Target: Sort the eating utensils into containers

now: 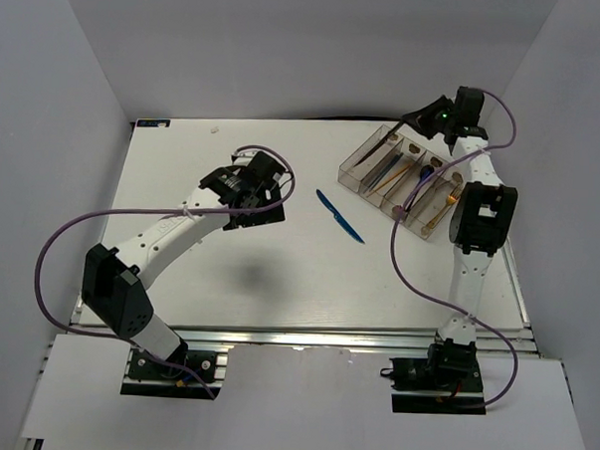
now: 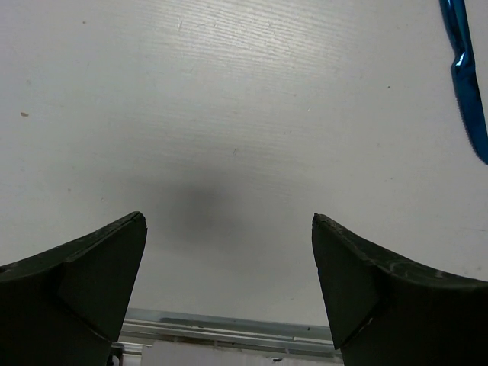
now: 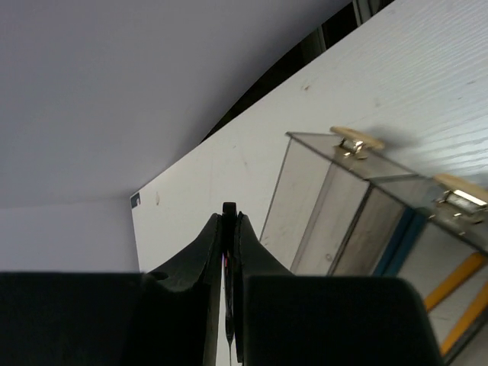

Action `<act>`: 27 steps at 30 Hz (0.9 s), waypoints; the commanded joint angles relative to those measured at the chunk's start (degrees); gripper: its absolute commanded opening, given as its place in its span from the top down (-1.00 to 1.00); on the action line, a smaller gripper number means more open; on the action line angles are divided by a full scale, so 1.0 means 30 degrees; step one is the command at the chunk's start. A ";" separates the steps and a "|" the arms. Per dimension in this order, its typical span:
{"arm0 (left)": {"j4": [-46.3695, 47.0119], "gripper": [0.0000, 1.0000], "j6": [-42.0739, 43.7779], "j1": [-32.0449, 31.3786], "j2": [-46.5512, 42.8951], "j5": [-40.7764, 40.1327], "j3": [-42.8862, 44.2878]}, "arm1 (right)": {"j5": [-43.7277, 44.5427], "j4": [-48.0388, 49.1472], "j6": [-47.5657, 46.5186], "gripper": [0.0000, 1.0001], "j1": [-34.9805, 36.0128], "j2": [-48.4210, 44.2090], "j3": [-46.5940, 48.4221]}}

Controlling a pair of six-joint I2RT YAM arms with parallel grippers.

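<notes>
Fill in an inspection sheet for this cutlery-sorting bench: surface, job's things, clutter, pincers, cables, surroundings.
Surface: white table, with a soft shadow under the left arm.
Job's things: blue knife lies loose on the table, outside the tray. The clear tray at far right holds utensils in blue, orange and gold tones.
Clutter: nothing seen.
Pincers: left pincer is open above bare table. Right pincer is shut on a thin dark piece, over the tray.
Cables: a purple cable loops off each arm.
Surroundings: pale walls on three sides; metal rail at the near edge.
</notes>
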 commanded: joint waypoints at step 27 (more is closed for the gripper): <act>0.2250 -0.96 0.1340 -0.0063 0.2161 0.2315 0.1344 | 0.2287 0.0655 -0.5113 -0.40 0.0717 -0.0556 -0.0001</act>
